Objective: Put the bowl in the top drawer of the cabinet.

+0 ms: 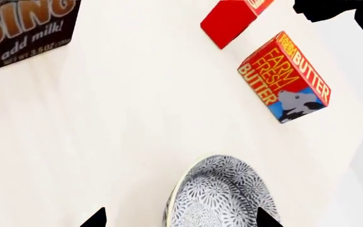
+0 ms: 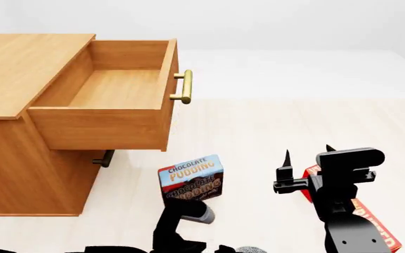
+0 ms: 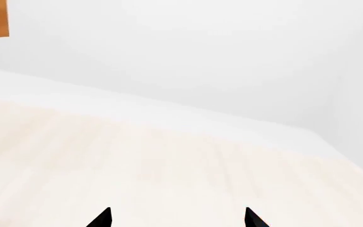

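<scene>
Two boxes you can read in the left wrist view: "FARM FRESH BUTTER" box point(image 1: 284, 76) and brown pudding box point(image 1: 19, 29), "add milk!". Bowl point(image 1: 222, 195) sits on the floor between your left fingers point(image 1: 180, 218), spread wide, gripping nothing. Right fingers point(image 3: 177, 218) also apart, empty. Top drawer point(image 2: 114, 97) of the cabinet point(image 2: 19, 74) is pulled open.

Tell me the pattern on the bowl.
The bowl is white with a fine grey-blue lace-like pattern, clearest in the left wrist view.
</scene>
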